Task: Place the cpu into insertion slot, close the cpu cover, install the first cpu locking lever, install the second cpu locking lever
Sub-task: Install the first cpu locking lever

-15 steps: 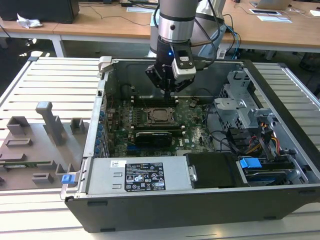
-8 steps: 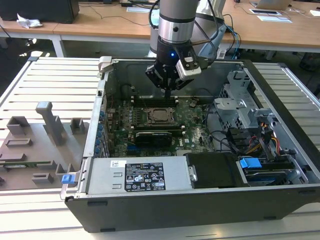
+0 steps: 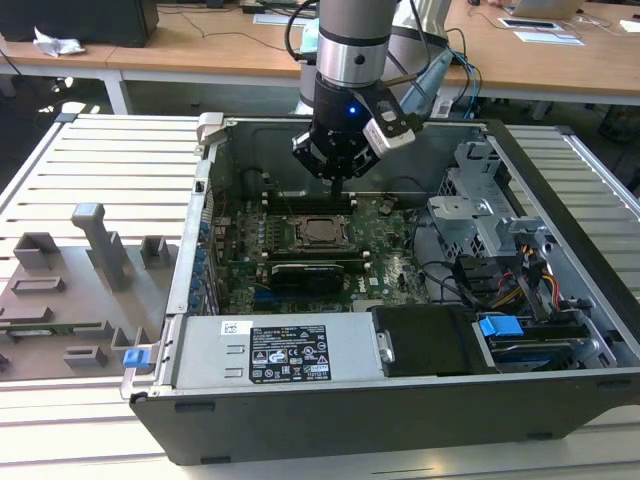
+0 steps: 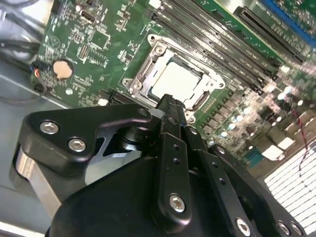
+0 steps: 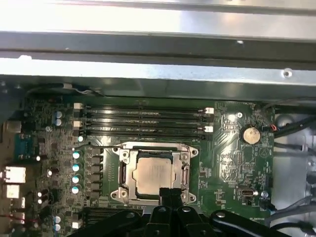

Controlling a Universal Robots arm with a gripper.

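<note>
1. Open computer case [image 3: 400,330] lying on a slatted bench [image 3: 100,160], green motherboard [image 3: 300,250] flat inside, walled on all sides by the case.
2. Gripper [image 3: 337,182] hanging above the board, over the socket; free room around the tips.
3. Fingers [image 4: 170,111] pressed together, holding nothing, tips poised over one edge of the socket.
4. Cpu cover [image 5: 154,173] closed flat over the insertion slot [image 3: 322,232].
5. Cpu [image 5: 153,174] seated inside, silvery top showing through the cover's window.
</note>
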